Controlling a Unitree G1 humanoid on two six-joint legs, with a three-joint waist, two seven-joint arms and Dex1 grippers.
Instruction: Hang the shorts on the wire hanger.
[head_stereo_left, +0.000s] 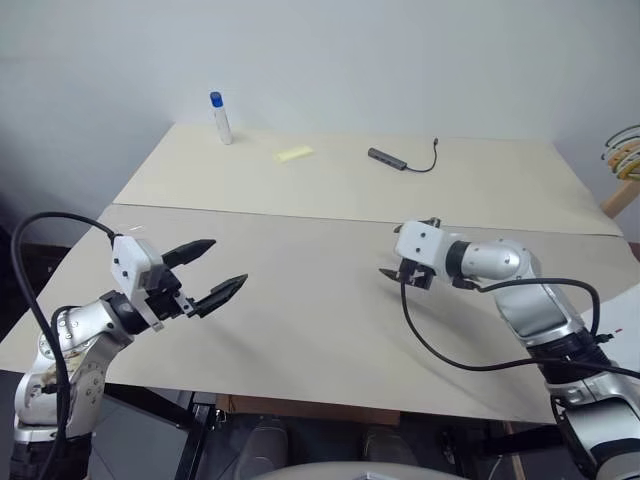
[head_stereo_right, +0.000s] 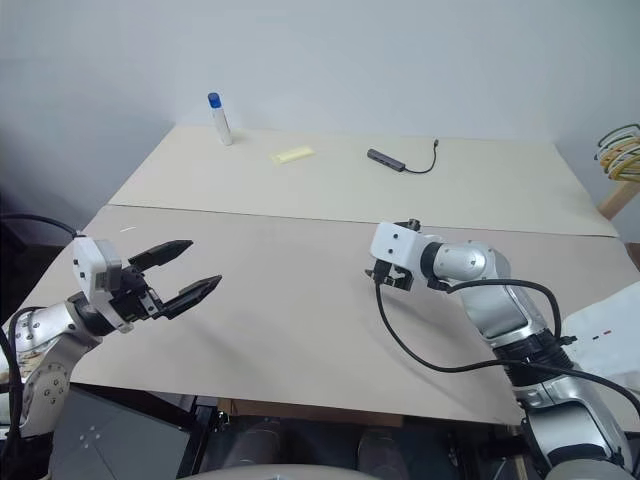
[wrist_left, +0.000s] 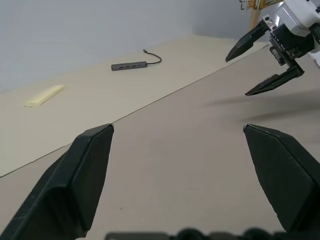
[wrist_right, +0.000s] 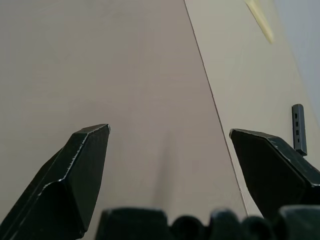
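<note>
Head view: left gripper (head_stereo_left: 229, 262) and right gripper (head_stereo_left: 400, 262) are both spread and empty above the bare beige tabletop (head_stereo_left: 300, 320), with open room between them. White thin cloth shorts (head_stereo_right: 605, 335) lie well right of the right gripper, at the table's edge. Wrist views: fingers wide apart.

I see a beige table (head_stereo_left: 330, 320); at its far end a blue-capped tube (head_stereo_left: 220, 117), yellow strip (head_stereo_left: 293, 154), cabled USB hub (head_stereo_left: 388, 158).

Two beige tabletops (head_stereo_left: 300, 300) stand edge to edge. On the far one lie one white tube with a blue cap (head_stereo_left: 220, 117), one pale yellow flat strip (head_stereo_left: 293, 154), and one dark grey USB hub with a short black cable (head_stereo_left: 388, 158). One bunch of yellow and dark wire hangers (head_stereo_left: 625, 152) shows at the right edge. Two black-fingered grippers, left gripper (head_stereo_left: 218, 268) and right gripper (wrist_left: 263, 65), hang over the near top.
</note>
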